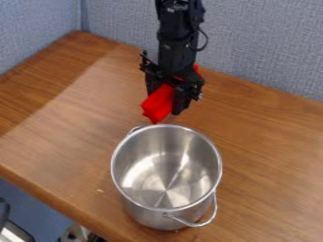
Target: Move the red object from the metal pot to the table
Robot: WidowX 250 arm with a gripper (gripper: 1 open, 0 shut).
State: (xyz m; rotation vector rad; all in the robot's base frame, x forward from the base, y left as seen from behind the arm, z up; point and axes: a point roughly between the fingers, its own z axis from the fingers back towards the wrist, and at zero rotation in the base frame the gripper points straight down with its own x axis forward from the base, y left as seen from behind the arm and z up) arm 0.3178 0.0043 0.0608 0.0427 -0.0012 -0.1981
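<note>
The red object (158, 102), a bright red block, hangs in the air just beyond the far rim of the metal pot (167, 175), tilted with its lower end toward the pot. My gripper (168, 90) is shut on its upper end, the black arm rising straight above it. The shiny pot stands on the brown wooden table (63, 104) near the front edge, and its inside looks empty. Its thin wire handle (192, 222) lies at the front.
A grey-blue wall (252, 43) runs behind the table. The table's front edge slants from the lower left to the bottom, close beside the pot.
</note>
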